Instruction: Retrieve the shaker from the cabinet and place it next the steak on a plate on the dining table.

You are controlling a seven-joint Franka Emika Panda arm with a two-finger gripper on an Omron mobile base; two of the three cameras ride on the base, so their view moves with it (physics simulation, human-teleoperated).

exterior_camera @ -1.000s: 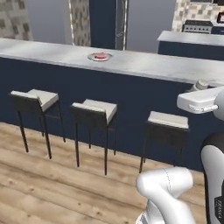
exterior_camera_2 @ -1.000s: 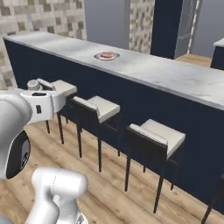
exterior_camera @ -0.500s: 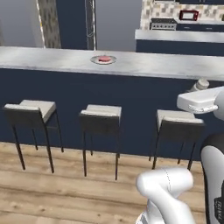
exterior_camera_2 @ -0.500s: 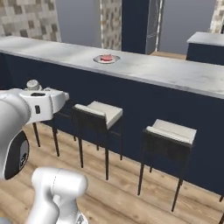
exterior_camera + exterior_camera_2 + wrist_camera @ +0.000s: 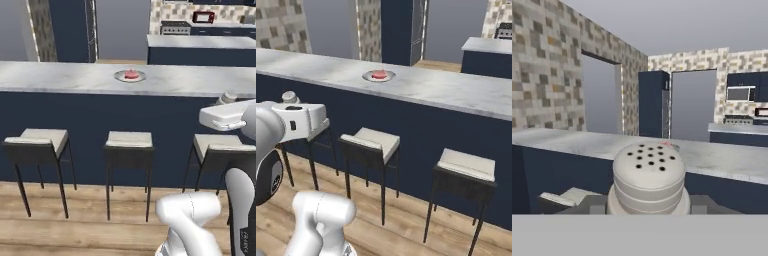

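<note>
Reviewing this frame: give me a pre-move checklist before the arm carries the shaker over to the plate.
1. Shaker in the tool: ok, it sits upright between the fingers, holed cap on top.
2. Steak on the plate: ok.
3. Bare dining table beside the plate: ok, on both sides.
4. Stools under the counter edge: not ok, they block a closer base approach.
5. Grip firmness: cannot tell.

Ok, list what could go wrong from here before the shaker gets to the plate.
1. The stools line the dining table below the plate, so the base may bump one.
2. The plate is small and the steak fills much of it; the shaker might land on the meat or tip off the rim.
</note>
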